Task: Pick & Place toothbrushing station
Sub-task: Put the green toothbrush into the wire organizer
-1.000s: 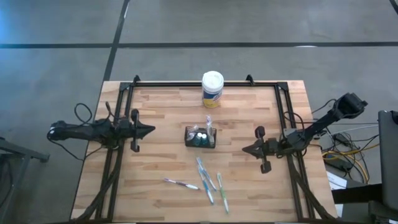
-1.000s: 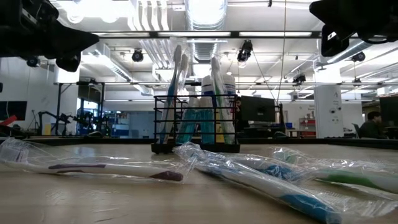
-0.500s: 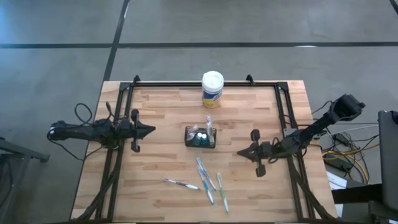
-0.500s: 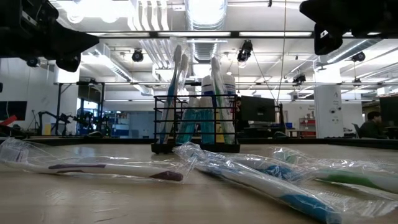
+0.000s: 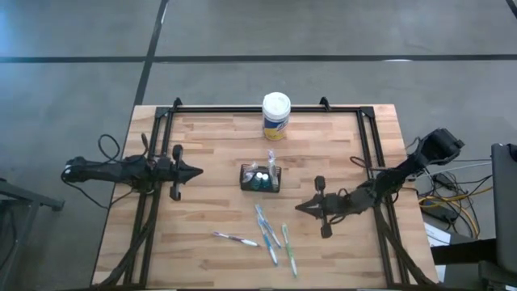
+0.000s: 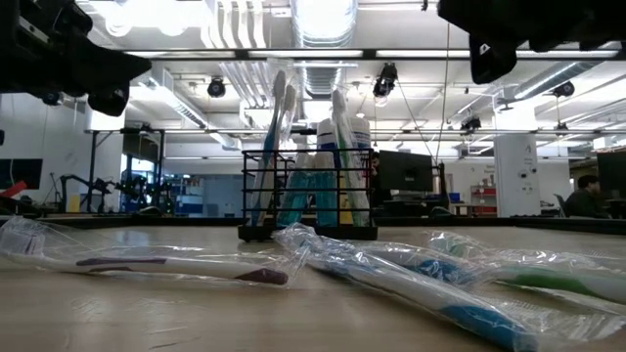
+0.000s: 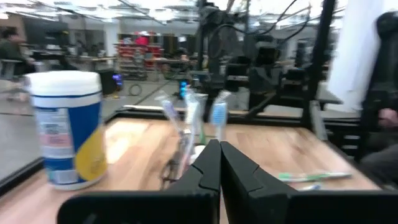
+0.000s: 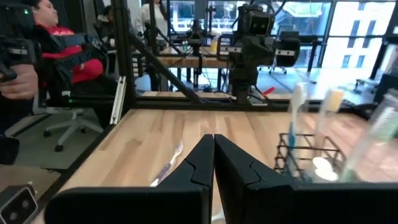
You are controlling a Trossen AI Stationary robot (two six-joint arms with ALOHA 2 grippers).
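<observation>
The black wire-mesh caddy (image 5: 260,179) stands on its base at the table's middle, with upright toothbrushes and two white-capped tubes in it; it also shows in the low view (image 6: 308,194). Several wrapped toothbrushes (image 5: 273,237) lie flat on the table nearer the front, with one more (image 5: 235,238) to their left. My left gripper (image 5: 199,170) is shut and empty, left of the caddy, above the table. My right gripper (image 5: 297,208) is shut and empty, right of the loose toothbrushes and in front of the caddy's right side.
A white-lidded canister with a yellow label (image 5: 275,116) stands at the table's far edge, behind the caddy. Black frame rails (image 5: 367,153) run along the table's left, right and far sides. A person sits beyond the table in the right wrist view (image 8: 53,46).
My right gripper has moved toward the table's left and near edges, from the right rail toward the loose toothbrushes, staying shut. The left arm and all the objects have kept still.
</observation>
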